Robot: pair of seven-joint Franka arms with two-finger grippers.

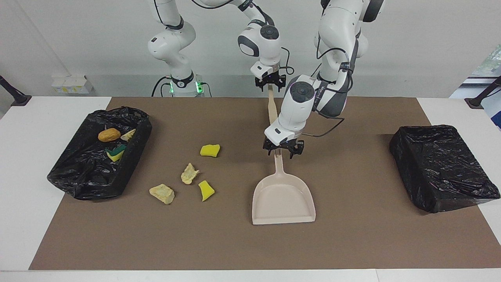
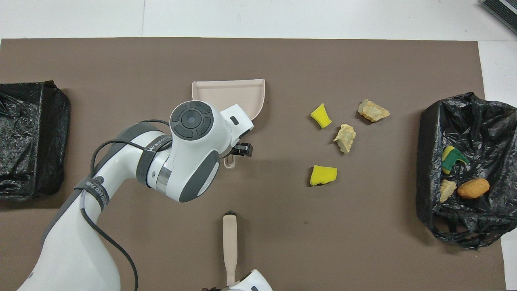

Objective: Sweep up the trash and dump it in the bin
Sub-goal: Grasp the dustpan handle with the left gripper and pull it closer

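Left gripper (image 1: 279, 152) astride smooth beige plastic dustpan (image 1: 283, 199) handle, right gripper (image 1: 268, 84) at beige brush (image 2: 230, 246) handle; finger closure indiscernible. Crumbly yellow scraps (image 1: 190, 173) on matte brown mat.

Four pieces of trash lie loose on the brown mat, toward the right arm's end of the table. A bright yellow sponge block (image 1: 210, 150) lies nearest the robots. A pale crumbly chunk (image 1: 189, 173) lies farther out, with a yellow sponge wedge (image 1: 206, 190) and a second pale chunk (image 1: 162, 193) farthest from the robots, all close together but apart. Three more rest inside the black-lined bin (image 1: 135, 150) at that end: an orange-brown bread-like lump (image 1: 109, 134), a pale scrap (image 1: 128, 134) just beside it, and a green-backed yellow sponge (image 1: 116, 152).
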